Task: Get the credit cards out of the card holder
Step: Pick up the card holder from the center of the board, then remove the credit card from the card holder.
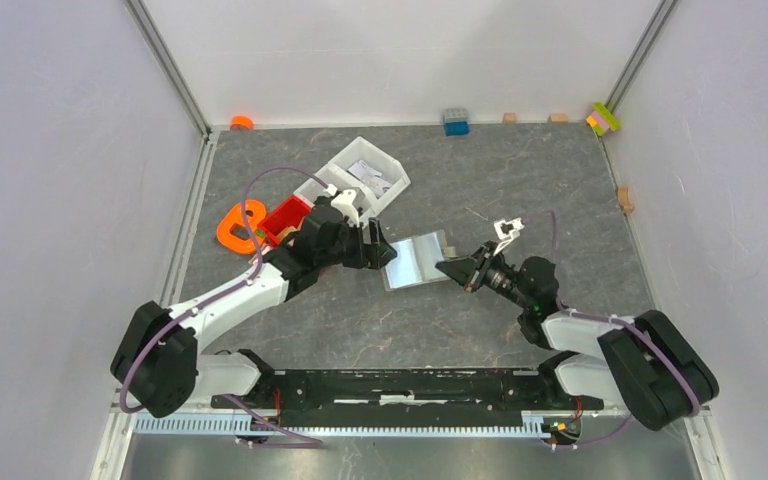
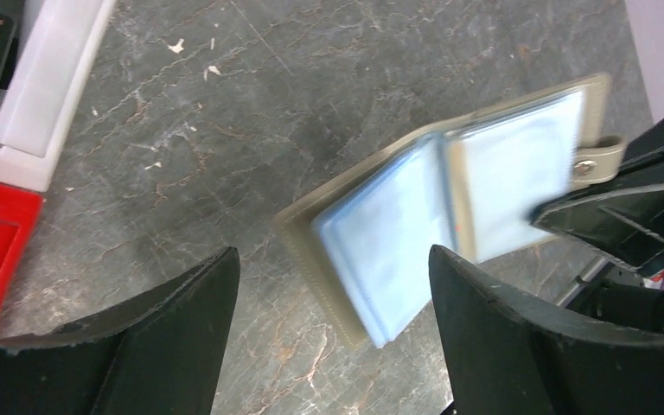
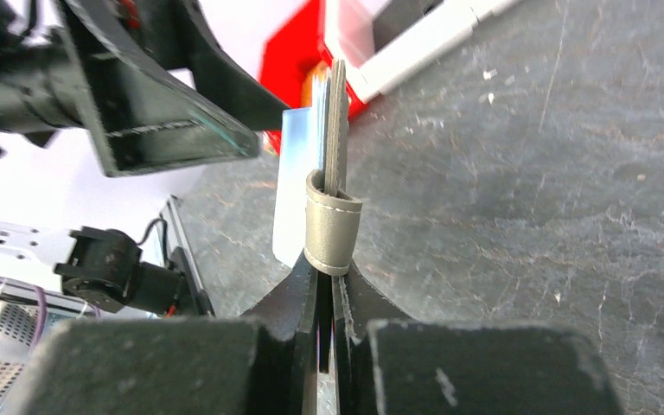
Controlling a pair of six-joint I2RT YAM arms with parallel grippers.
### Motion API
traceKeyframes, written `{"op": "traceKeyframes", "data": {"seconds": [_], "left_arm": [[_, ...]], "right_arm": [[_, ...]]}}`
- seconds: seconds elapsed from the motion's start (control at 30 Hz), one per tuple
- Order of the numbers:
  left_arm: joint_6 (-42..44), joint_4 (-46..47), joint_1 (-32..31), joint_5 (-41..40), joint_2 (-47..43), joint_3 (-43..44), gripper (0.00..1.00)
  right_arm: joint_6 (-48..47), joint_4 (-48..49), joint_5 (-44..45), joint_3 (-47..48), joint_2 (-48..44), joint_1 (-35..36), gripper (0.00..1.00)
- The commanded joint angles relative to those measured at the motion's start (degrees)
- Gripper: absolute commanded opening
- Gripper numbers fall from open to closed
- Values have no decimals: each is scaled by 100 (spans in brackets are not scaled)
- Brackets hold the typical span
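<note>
In the centre of the top view, the card holder [image 1: 418, 261] lies open, its right edge pinched in the closed right gripper [image 1: 454, 268]. Pale blue plastic sleeves [image 2: 385, 259] sit inside it. The left gripper [image 2: 333, 259] gapes wide at the holder's left edge, gripping nothing.

Lab robot test cell: white panel walls [image 1: 60, 150] enclosing a grey marbled tabletop [image 1: 520, 180], left arm [image 1: 240, 295] and right arm [image 1: 580, 330] bolted to a black rail [image 1: 410, 385] at bottom, toy blocks [image 1: 456, 122] along the top edge.
</note>
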Motion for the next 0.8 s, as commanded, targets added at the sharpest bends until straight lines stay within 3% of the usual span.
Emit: {"op": "traceKeyframes", "data": {"seconds": [0.0,0.33,0.43,0.63,0.7,0.77], "left_arm": [[-217,761,34,529,-31,-97,87],[-568,2469,65,2053,-132,-601,83],[-703,2820,62,2419,2,-609,66],[-704,2833,67,2349,-23,-641,16],[-642,2736,70,2213,-119,-655,7],[-598,2655,65,2079,-225,-680,5]], "right_arm": [[435,1235,-38,-262,-539,-175,0],[1071,2763,-419,-534,-621,-255,0],[1229,3134,-560,-502,-412,-253,0],[1058,2783,-681,-319,-175,-202,6],[848,2438,-661,-226,-211,-119,11],[536,1985,-583,-142,-311,-39,21]]}}
